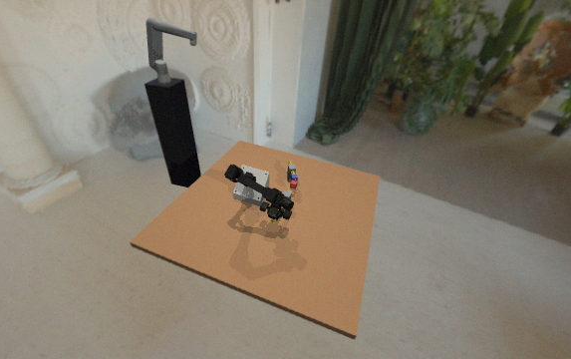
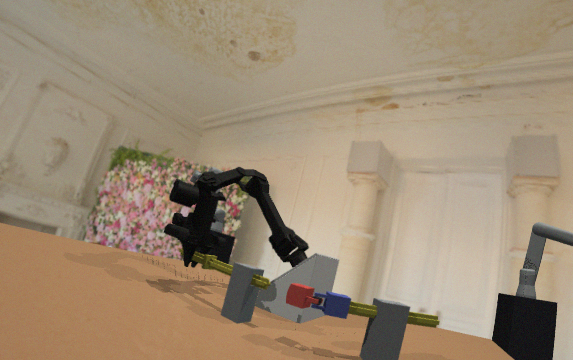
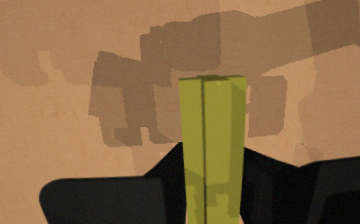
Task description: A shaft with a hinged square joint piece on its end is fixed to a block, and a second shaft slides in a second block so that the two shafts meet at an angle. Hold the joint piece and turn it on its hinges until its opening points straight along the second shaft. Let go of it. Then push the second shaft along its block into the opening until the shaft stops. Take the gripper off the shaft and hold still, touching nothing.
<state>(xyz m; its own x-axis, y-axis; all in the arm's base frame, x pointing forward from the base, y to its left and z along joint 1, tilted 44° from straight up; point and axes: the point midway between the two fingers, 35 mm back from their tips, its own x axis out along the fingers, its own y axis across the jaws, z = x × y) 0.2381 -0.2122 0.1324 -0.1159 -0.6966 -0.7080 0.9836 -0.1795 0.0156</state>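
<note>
My gripper (image 1: 274, 218) (image 2: 191, 258) (image 3: 201, 147) is shut on the yellow-green second shaft (image 2: 217, 264) (image 3: 216, 125) near its outer end. This shaft passes through a grey block (image 2: 242, 292). In the exterior view its inner end shows just past that block, with a small gap to the red joint piece (image 1: 293, 184) (image 2: 299, 296). The red piece hangs on hinges at the blue piece (image 1: 294, 178) (image 2: 337, 305), on the end of the first shaft (image 2: 362, 309) in the other grey block (image 2: 386, 327). The red piece's opening faces roughly toward the second shaft; exact alignment cannot be told.
The arm's pale grey base (image 1: 260, 175) (image 2: 316, 280) stands beside the blocks on the brown table top (image 1: 325, 259) (image 2: 116, 310). A black pedestal (image 1: 172, 130) (image 2: 525, 325) with a grey arm-like shape (image 1: 155, 45) (image 2: 566, 235) stands beyond the table's edge.
</note>
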